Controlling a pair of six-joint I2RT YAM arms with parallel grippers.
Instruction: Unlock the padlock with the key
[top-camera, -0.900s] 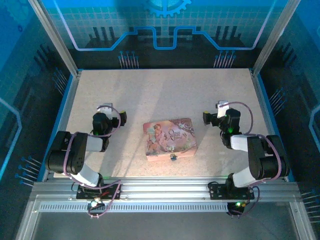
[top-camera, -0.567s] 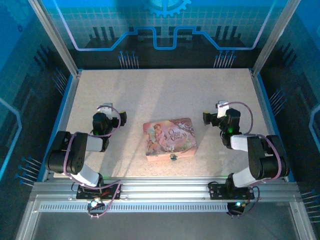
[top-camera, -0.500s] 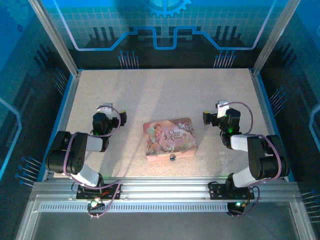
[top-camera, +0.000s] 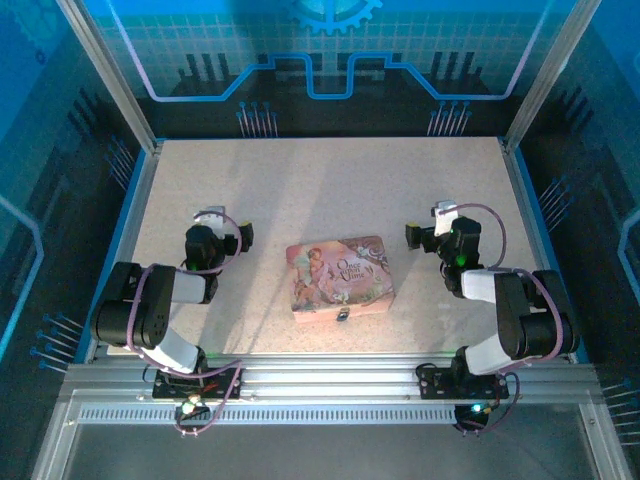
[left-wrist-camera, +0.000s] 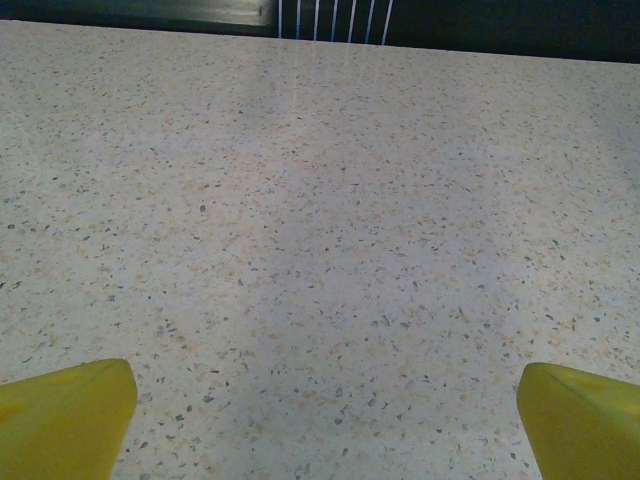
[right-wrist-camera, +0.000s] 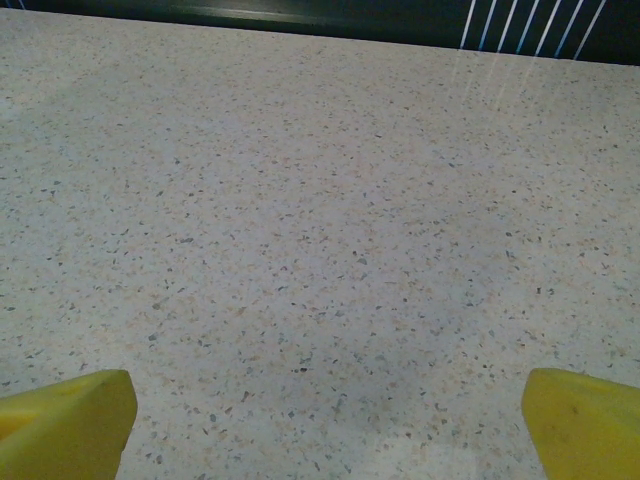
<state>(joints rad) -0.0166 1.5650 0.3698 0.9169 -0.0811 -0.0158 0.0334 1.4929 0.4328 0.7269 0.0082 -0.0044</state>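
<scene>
- Speckled beige desk (top-camera: 330, 190) fills the floor of a blue-lit enclosure, with metal rails running along the near edge.
- Padlock (top-camera: 344, 314): tiny and dark, right at the middle of the pink tin's near edge. It's too small to tell whether its shackle is shut.
- Pink tin (top-camera: 340, 277) lies flat with its illustrated lid up, near the middle of the desk and between the two arms.
- Left claw (top-camera: 243, 236) sits off to the tin's left, well apart from tin and padlock. On its wrist view the yellow fingertips (left-wrist-camera: 65, 415) are spread wide, with bare speckled desk between them, so it's open and gripping nothing.
- Right claw (top-camera: 413, 236) mirrors it on the tin's right, also apart. Its yellow fingertips (right-wrist-camera: 68, 420) stand just as wide over bare desk, open and gripping nothing.
</scene>
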